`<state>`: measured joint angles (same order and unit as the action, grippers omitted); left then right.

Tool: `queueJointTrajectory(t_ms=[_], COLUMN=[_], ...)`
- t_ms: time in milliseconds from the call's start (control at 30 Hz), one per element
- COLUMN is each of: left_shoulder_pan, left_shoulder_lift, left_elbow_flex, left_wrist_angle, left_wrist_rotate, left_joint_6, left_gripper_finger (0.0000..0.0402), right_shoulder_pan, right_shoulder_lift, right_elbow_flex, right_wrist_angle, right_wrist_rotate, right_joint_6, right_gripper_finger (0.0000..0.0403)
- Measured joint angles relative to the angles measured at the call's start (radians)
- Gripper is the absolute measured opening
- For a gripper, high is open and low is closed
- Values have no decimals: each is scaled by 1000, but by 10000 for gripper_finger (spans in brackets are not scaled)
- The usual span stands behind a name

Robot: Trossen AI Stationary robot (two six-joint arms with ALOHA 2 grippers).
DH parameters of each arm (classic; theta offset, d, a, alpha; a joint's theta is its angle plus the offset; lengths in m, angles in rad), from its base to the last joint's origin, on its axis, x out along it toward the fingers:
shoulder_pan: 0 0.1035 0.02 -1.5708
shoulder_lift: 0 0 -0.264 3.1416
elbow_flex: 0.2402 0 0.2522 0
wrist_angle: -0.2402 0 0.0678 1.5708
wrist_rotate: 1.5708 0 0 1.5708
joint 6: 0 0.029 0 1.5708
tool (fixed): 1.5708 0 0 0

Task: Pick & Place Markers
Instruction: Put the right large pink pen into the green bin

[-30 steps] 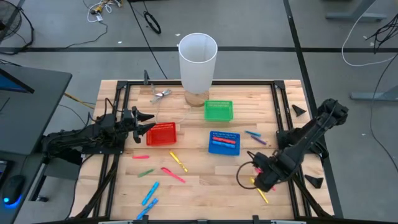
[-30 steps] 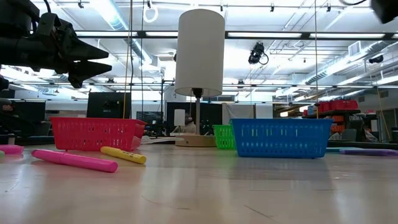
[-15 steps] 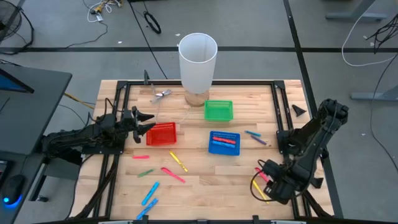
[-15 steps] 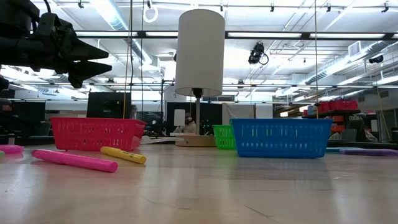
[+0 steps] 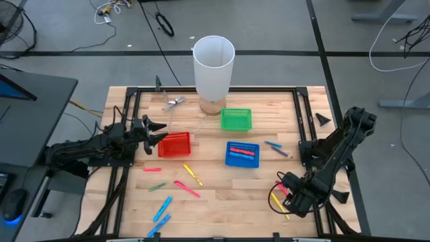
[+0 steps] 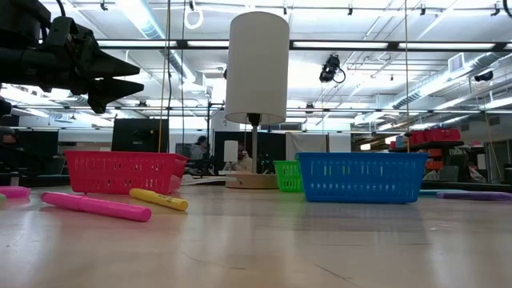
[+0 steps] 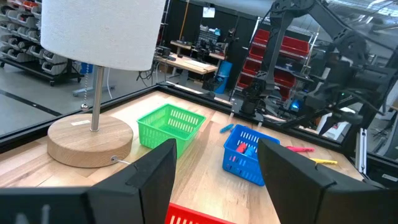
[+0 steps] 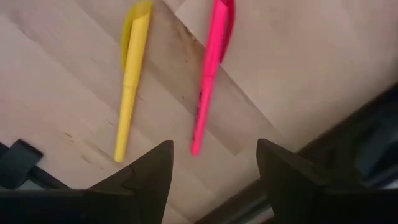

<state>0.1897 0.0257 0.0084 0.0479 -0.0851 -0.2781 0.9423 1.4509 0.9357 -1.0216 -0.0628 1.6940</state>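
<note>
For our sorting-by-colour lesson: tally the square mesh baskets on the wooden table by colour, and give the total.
red square mesh basket: 1
green square mesh basket: 1
blue square mesh basket: 1
Total: 3

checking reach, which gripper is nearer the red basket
Left. The left gripper hangs open just beside the red basket, at its left edge. The right gripper is far across the table near the front right corner, open above a yellow marker and a pink marker.
</note>
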Motion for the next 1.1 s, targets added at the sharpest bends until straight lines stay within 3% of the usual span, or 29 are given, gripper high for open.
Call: queueJointTrajectory(t_ms=[800, 933, 1100], left_shoulder_pan=[0, 0, 0], left_shoulder_lift=[0, 0, 0], left_elbow_flex=[0, 0, 0], left_wrist_angle=[0, 0, 0], left_wrist_rotate=[0, 0, 0], left_joint_6=[0, 0, 0], left_gripper_finger=[232, 232, 232], right_shoulder_pan=[-11, -11, -11], right_shoulder_lift=[115, 115, 115], right_elbow_flex=[-178, -178, -179], right_wrist_angle=[322, 316, 307], right_wrist_rotate=[-8, -8, -9], right_joint_6=[4, 3, 9], right_gripper_finger=[230, 203, 138])
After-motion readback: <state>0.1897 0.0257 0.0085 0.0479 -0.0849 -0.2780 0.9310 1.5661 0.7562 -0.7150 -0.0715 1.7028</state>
